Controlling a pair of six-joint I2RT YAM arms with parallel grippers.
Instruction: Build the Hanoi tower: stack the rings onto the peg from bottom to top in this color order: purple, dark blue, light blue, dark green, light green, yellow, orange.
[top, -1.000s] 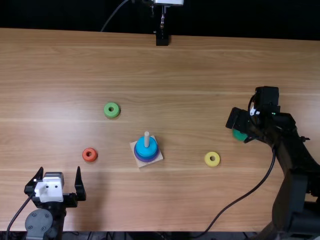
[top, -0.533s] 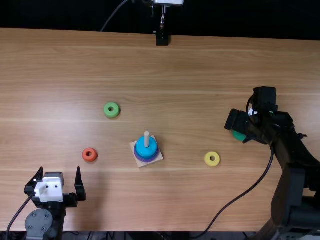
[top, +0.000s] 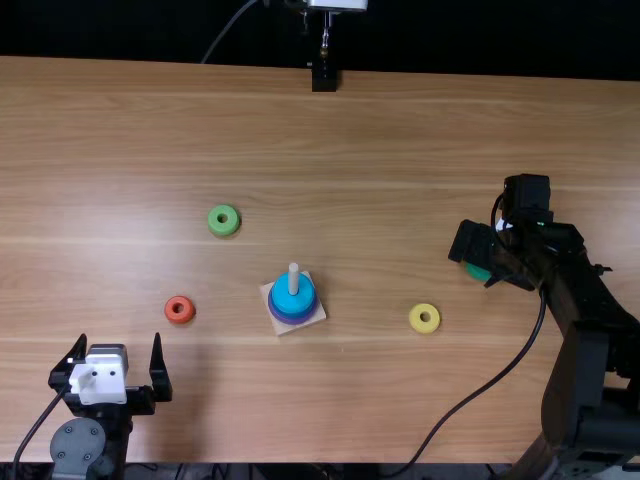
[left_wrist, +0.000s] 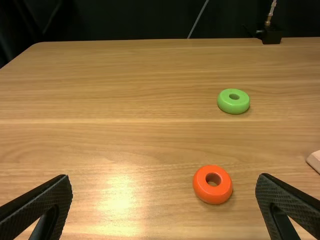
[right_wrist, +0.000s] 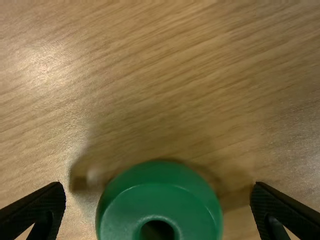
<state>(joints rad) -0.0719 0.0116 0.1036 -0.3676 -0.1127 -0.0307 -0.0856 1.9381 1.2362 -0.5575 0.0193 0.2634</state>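
Note:
My left gripper (top: 120, 338) stands open at the near left, also in the left wrist view (left_wrist: 164, 178). My right gripper (top: 478, 262) is over the dark green ring (top: 477, 271); in the right wrist view that gripper (right_wrist: 158, 187) is open, the dark green ring (right_wrist: 162, 200) lying between its fingers, a gap on either side. On the square base's peg (top: 293, 278) sits the light blue ring (top: 291, 297), with darker blue and the purple ring (top: 293, 320) beneath. The light green ring (top: 223, 220), orange ring (top: 179, 309) and yellow ring (top: 424, 318) lie flat on the table.
The wooden base (top: 317, 315) stands near the middle of the table (top: 330, 400). A cable from the right arm curves down to the near edge, right of the base. A black stand (top: 324, 78) is at the far edge.
My right arm has lowered slightly over the dark green ring. The left arm, the base and the other rings are unchanged.

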